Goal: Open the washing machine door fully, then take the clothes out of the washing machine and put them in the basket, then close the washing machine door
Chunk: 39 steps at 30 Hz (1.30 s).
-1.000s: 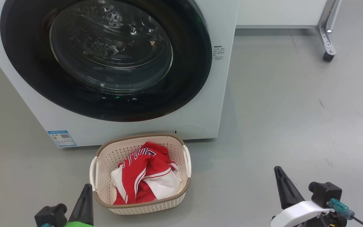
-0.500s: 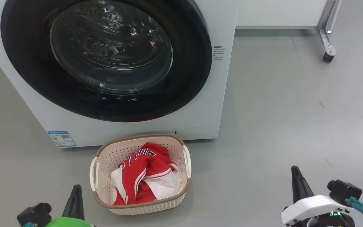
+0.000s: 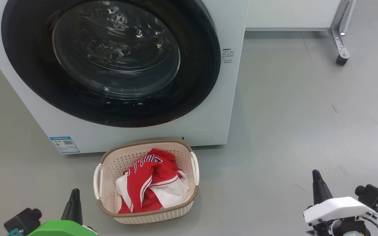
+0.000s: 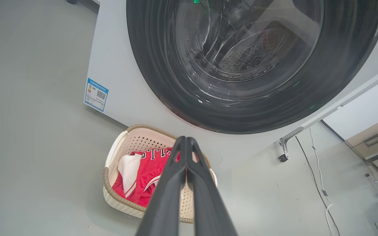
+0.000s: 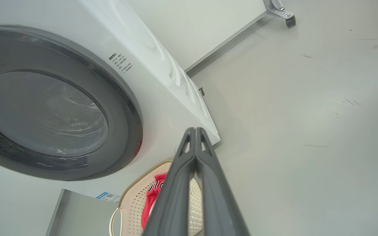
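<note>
Since a second ago you've pulled both arms back and outward. The left pincer (image 3: 74,194) has slid left in the head view, and the right pincer (image 3: 316,177) has gone right and slightly higher. Nothing else moved.

Both pincers are clenched, fingers pressed together, nothing in either; the wrist views show it plainly.

The washing machine door (image 3: 110,109) sits flush against the washing machine (image 3: 230,98), so it reads as closed. The clothes (image 3: 151,183), red and white jerseys, lie bunched in the basket (image 3: 110,168). It stands on the floor (image 3: 290,114) just in front of the machine, below the door. Through the glass, the left wrist view shows bare drum perforations and no red that I can see.

My read: all three steps are done and you're retracting to rest. The only thing I'd check is the latch. Flush isn't proof it caught, and you can't tell from here.
</note>
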Tool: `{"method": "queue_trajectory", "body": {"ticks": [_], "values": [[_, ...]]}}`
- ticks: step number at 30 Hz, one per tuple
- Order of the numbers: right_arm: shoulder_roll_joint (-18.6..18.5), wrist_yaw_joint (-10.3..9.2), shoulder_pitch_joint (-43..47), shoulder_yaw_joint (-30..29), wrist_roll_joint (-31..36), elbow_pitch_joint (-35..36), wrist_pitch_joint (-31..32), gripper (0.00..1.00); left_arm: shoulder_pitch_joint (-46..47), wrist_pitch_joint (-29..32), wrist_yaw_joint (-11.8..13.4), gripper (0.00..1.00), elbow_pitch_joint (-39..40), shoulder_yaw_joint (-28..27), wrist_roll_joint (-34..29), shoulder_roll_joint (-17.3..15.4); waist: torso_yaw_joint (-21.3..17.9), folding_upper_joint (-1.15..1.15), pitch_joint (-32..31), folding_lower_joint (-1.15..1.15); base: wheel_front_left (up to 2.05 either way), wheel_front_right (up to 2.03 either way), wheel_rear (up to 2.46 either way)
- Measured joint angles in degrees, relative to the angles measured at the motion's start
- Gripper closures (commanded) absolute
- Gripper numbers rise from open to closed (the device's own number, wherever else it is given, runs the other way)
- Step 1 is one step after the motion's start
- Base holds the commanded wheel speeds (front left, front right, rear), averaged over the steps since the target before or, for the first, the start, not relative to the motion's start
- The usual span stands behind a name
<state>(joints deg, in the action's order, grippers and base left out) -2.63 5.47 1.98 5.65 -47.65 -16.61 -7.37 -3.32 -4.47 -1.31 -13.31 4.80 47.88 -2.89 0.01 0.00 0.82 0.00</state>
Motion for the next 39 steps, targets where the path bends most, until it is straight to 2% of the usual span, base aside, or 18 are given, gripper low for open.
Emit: {"method": "queue_trajectory", "body": {"ticks": [39], "values": [[-1.21, 0.71, -3.0, -6.04, -31.1, 0.47, 6.94, 1.0, 4.28, 6.94, -3.6, 1.0, -1.67, -5.88, 28.96, 0.22, 0.0, 0.0, -0.44, 0.0, 0.0, 0.0, 0.0]]}}
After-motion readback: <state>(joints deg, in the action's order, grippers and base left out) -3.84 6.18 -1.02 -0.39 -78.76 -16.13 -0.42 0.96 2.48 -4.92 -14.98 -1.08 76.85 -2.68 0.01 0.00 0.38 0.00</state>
